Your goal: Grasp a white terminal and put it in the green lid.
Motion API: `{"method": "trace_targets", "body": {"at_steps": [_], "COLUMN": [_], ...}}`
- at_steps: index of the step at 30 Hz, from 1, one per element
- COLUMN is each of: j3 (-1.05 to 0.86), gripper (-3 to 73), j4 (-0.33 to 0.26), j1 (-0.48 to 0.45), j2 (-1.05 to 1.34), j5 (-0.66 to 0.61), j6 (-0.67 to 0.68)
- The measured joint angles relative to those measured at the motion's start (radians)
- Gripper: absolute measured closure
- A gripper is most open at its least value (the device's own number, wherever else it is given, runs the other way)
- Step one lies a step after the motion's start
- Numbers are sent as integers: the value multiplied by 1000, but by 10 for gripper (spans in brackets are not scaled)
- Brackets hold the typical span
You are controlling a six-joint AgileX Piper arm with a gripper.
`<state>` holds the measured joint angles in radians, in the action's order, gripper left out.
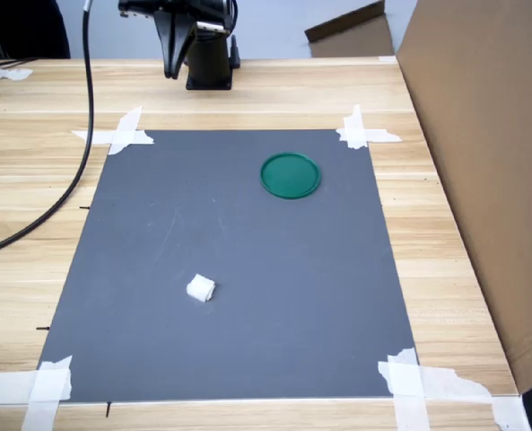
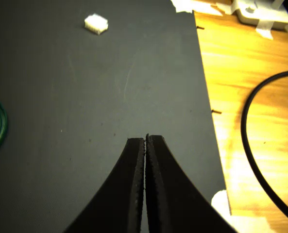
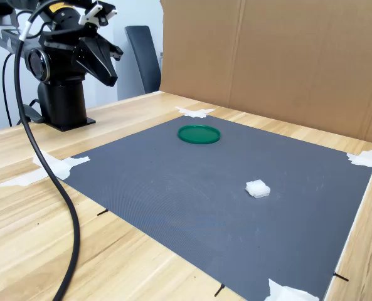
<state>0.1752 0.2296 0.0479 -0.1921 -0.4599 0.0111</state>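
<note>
the gripper (image 2: 145,145) hung high near the arm's base, its jaws pressed together on nothing. the white terminal (image 1: 201,288) lay loose on the grey mat (image 1: 230,269), well apart from the empty green lid (image 1: 290,175), which waited as the drop spot.

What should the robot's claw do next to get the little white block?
Probably open up and reach out over the white terminal. The gripper is shut, empty and high near the arm's base, and the terminal lies alone on the grey mat, apart from the green lid.
</note>
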Motion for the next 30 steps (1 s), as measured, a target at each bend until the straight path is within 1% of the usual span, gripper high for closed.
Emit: {"method": "trace_targets", "body": {"at_steps": [2, 5, 6, 9, 10, 11, 14, 15, 16, 17, 21, 24, 27, 30], "j3": [48, 162, 211, 267, 326, 370, 399, 423, 460, 519, 570, 631, 693, 728], "gripper": [723, 723, 723, 723, 723, 723, 723, 723, 723, 723, 723, 723, 723, 723], "j4": [7, 15, 21, 22, 22, 15, 5, -5, -24, -57, -100, -168, -186, -193], "j1": [0, 0, 0, 0, 0, 0, 0, 0, 0, 0, 0, 0, 0, 0], "j2": [-46, -180, -238, -307, -367, -430, -465, -487, -505, -563, -624, -729, -801, -827], "j5": [1, -1, -15, -53, -101, -178, -220, -231, -288, -357, -412, -480, -548, -578], "j6": [1, 6, 9, 9, 9, 9, 9, 9, 9, 12, 62, 174, 197, 200]}}
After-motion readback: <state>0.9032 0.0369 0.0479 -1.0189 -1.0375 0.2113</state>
